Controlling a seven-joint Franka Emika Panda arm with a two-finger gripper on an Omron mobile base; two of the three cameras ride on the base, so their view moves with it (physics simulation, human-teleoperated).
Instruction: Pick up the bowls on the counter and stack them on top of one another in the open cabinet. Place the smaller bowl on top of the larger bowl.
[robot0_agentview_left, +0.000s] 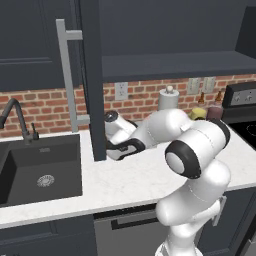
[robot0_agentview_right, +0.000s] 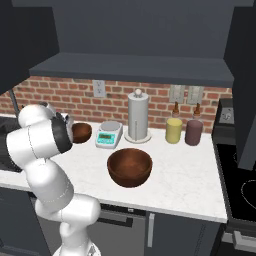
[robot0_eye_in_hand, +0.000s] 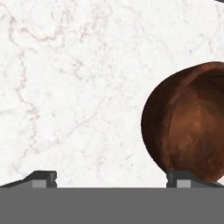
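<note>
Your end effector (robot0_eye_in_hand: 111, 178) hangs wide open and empty; the smaller bowl (robot0_eye_in_hand: 188, 122) sits off-centre at frame right, so closing now could knock it away.

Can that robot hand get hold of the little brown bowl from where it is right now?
Probably yes. The open gripper hangs just over the counter beside the smaller bowl, with nothing between them; one fingertip is already at its rim.

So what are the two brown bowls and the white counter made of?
The wide, glossy reddish-brown bowl and the smaller reddish-brown round bowl look like polished wood: streaky grain, soft shine, dark insides. The white, faintly veined counter looks like smooth marble or similar stone, judging by its thin pinkish-grey veins. Rendered pictures, so this is only a guess.
</note>
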